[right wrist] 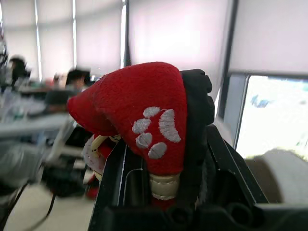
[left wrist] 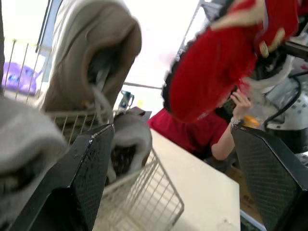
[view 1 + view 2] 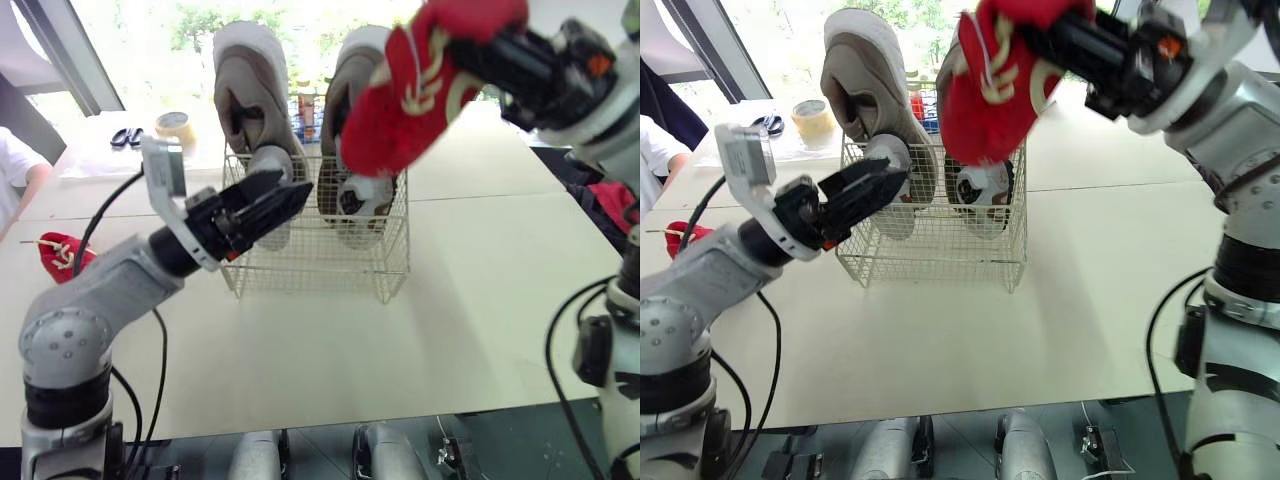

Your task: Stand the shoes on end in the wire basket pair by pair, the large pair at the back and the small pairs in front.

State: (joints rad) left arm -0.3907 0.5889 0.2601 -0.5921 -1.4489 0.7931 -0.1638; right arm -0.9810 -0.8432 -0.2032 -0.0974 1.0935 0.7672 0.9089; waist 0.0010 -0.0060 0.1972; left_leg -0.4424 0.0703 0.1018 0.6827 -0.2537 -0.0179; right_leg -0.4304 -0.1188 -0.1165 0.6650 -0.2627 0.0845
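Fingers of the right gripper are clamped on a red plush shoe with cream trim and a white paw print, one black finger on each side of it. The shoe hangs tilted in the air, rounded end lowest, over the right part of a white wire basket and apart from its rim.

The left gripper has its two black fingers spread wide with nothing between them. It sits at the basket's front left corner, above the rim.

Inside the basket, two large beige fabric sneakers with white soles stand on end side by side along the back, rising well above the rim. In front of them stand two small grey-and-white shoes, one before each sneaker. The left one is just beside the left gripper's fingers.

The basket rests on a pale tabletop. A second red plush shoe lies on the table well to the left of the basket. Towards the table's far left sit a roll of tan tape and black-handled scissors, with a person's white sleeve at the edge.
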